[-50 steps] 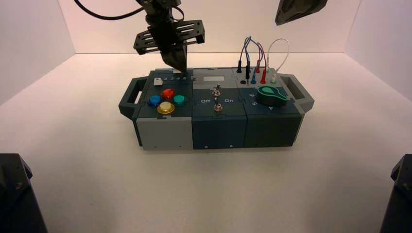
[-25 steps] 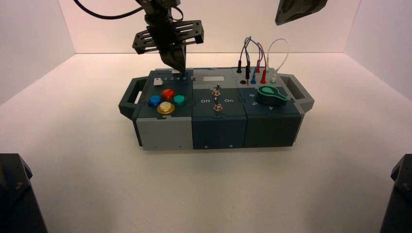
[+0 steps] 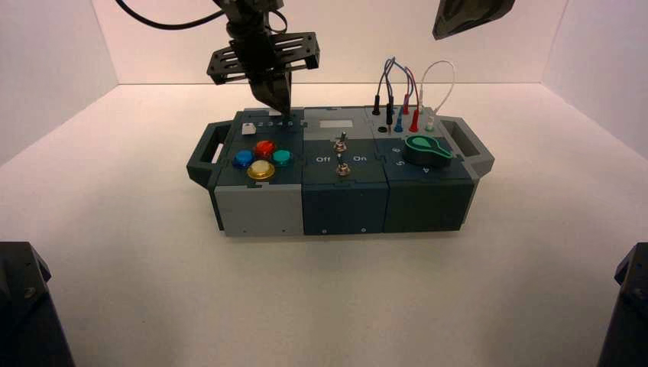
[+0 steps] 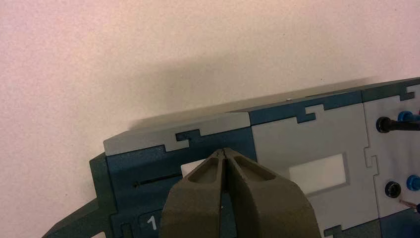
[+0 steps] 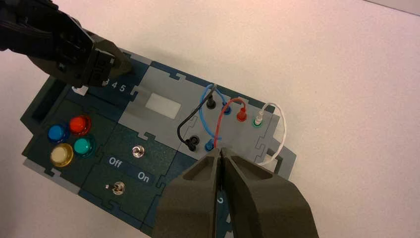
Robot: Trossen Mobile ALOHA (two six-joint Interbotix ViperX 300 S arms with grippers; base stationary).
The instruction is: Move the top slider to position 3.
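My left gripper [image 3: 280, 107] is shut and empty, its tips low over the back left of the box [image 3: 260, 202], just behind the row of white digits [image 3: 275, 123]. In the left wrist view its tips [image 4: 224, 151] stand beside the top slider's white knob [image 4: 191, 168], which the fingers partly hide; its thin slot [image 4: 158, 179] runs away from the knob. The right wrist view shows that gripper [image 5: 121, 63] beside the digits 3 4 5, with the 3 [image 5: 105, 82] nearest it. My right gripper [image 5: 220, 150] is shut and empty, parked high over the box's wire end.
A bigger white square knob [image 3: 247, 128] sits at the digit row's left end. Four round buttons, red [image 3: 264, 147], blue, yellow and teal, lie in front. Two toggle switches [image 3: 341, 144] stand mid-box, a green knob [image 3: 426, 151] and plugged wires [image 3: 401, 95] on the right.
My left gripper has barely moved over the slider row. The right arm has not moved.
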